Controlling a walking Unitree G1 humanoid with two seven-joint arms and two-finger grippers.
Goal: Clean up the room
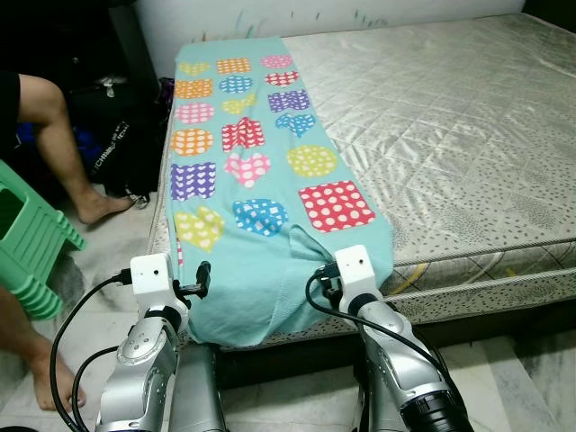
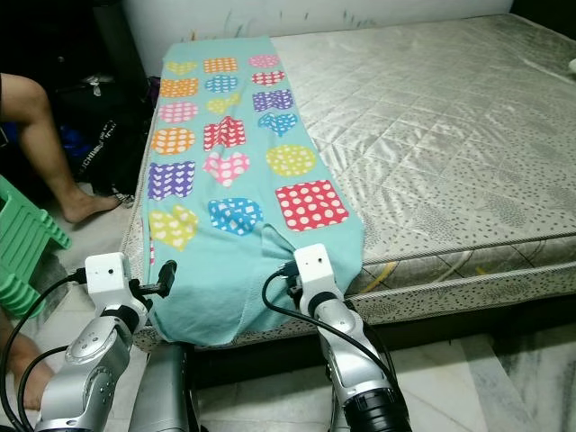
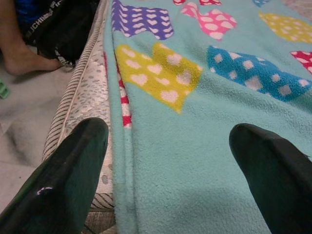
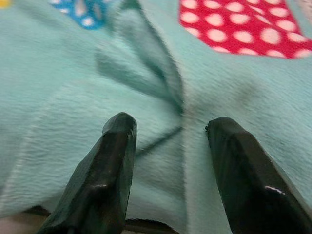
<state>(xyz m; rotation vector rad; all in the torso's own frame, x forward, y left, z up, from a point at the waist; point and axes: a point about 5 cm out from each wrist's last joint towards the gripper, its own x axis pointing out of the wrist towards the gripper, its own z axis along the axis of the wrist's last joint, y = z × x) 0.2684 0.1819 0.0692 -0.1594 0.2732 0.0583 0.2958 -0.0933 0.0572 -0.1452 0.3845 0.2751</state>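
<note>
Bare quilted mattress across the frame from 12 to 3 o'clock; along its left side, from 11 down to 6 o'clock, a turquoise fleece blanket patterned with spotted hearts and squares, lying long and fairly flat, its near end draped over the mattress edge toward the robot; probably the thing to fold or gather for tidying the room. At 9 o'clock, on the floor beside the bed, a person's bare leg and foot, a dark bag behind it, and a green plastic stool at 8 o'clock; best kept out of any sweep of the left arm. Left gripper at 7 o'clock, fingers spread wide and empty, poised over the blanket's left hem where the striped mattress piping shows; right gripper at 5 o'clock, likewise parted and holding nothing, hovering over a raised crease just below the red dotted square. To do the step well: lower each gripper onto the draped near edge, one toward each corner; pinch fleece alone, not the mattress piping on the left; close on a single layer rather than the bunched crease on the right, or the fold will come out crooked; match height and timing of both arms so the hem lifts level; mind soft fleece slipping from narrow fingers, so bite deep before pulling.
</note>
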